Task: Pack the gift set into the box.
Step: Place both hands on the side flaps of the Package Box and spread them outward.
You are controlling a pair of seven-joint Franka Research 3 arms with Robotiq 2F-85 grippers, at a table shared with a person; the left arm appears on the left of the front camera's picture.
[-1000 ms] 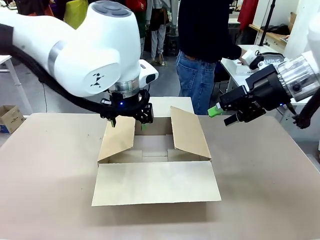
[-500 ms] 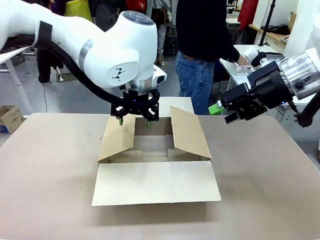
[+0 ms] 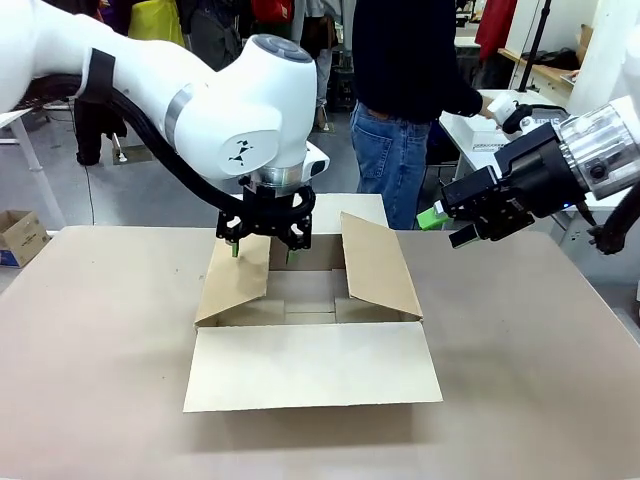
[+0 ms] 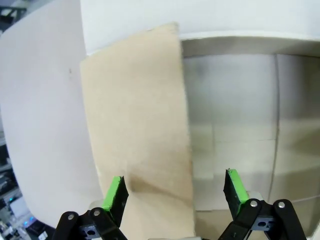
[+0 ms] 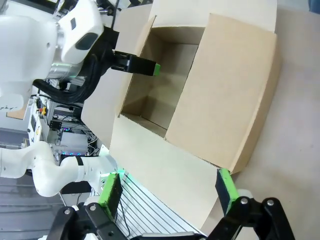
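Change since half a second ago is slight: my left claw point(image 3: 262, 250) has sunk a little toward the left flap of the box point(image 3: 310, 365), jaws spread and holding nothing, while my right claw point(image 3: 447, 228) has kept its place in the air right of the box, also spread and holding nothing. Brown tabletop point(image 3: 100, 330) carries the open box at its middle. A white object point(image 3: 492, 140) lies on a white side table beyond my right arm, under a person's hand point(image 3: 497, 104), and a small carton point(image 3: 20, 237) sits on the floor at left.

White arms point(image 3: 240, 110), black fingers point(image 5: 131, 63), green pads point(image 4: 114, 194)
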